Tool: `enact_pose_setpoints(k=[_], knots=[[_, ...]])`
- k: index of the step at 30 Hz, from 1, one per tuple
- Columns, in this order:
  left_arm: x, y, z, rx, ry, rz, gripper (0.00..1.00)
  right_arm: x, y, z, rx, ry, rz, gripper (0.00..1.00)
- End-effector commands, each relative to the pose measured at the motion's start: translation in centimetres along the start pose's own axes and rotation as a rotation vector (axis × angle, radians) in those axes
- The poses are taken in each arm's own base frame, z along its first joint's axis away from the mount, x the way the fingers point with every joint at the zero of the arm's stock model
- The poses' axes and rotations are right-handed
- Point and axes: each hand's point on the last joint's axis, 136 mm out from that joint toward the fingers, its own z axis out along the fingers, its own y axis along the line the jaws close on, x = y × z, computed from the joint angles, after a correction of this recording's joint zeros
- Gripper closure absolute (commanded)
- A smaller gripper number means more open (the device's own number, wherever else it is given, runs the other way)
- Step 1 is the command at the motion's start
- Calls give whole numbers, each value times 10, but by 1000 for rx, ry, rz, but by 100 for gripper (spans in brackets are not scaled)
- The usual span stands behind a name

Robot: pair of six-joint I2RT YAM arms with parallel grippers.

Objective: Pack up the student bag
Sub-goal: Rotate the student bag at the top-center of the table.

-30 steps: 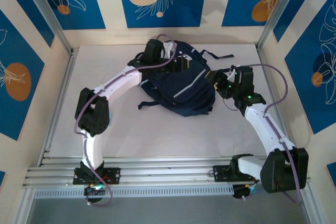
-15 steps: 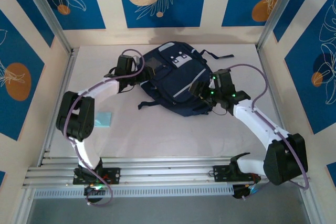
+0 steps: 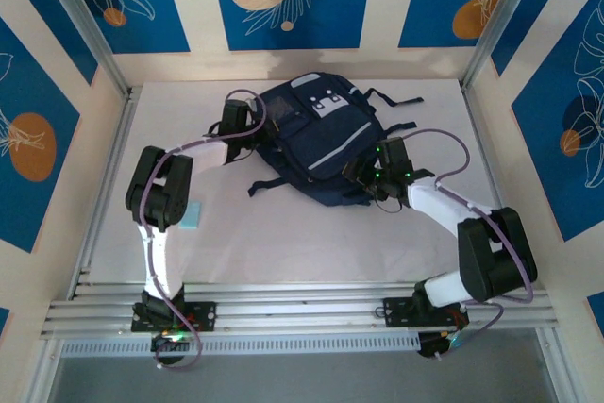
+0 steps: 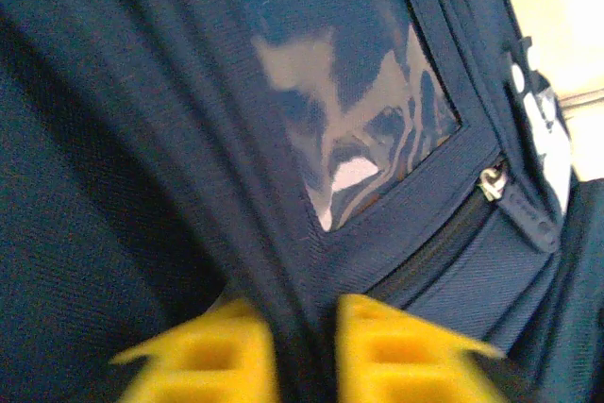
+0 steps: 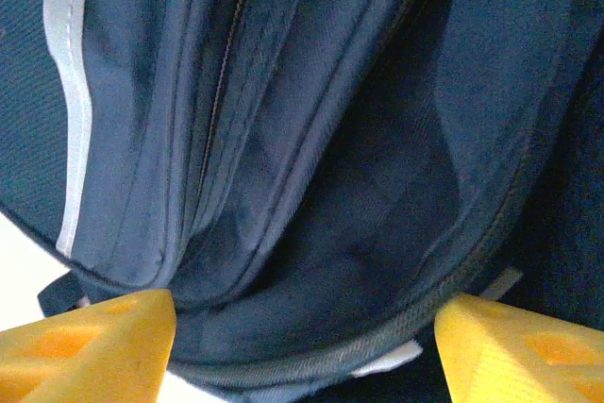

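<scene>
White table [image 3: 283, 243], blue-patterned walls [image 3: 85, 7]; navy student bag [image 3: 316, 139] lies toward 12 o'clock; left gripper [image 4: 307, 356] clamps its fabric, right gripper [image 5: 302, 356] gapes at its 4 o'clock edge; pale blue item [image 3: 192, 215] outside, packing likely unfinished.

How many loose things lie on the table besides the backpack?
1. A small pale blue flat thing lies on the table beside the left arm. Others may be hidden under the backpack or the arms.
</scene>
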Motion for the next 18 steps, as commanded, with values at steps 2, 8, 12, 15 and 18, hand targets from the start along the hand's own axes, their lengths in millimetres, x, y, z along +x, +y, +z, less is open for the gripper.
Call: enact_pose_setpoints(k=[2,8,12,15,18], knots=[[14,7,-6,15,16,-30,100,-36,1,15,-8,-78,0,27],[52,-6,-36,85,55,-87,100,-80,11,36,-2,-106,-16,29],[83,-26,-55,127,76,-114,100,-111,17,41,5,-135,-37,30],[98,-37,-63,133,62,-108,100,-119,25,36,4,-115,-49,31],[101,-41,-67,126,18,-104,100,-109,32,20,11,-88,-68,31]])
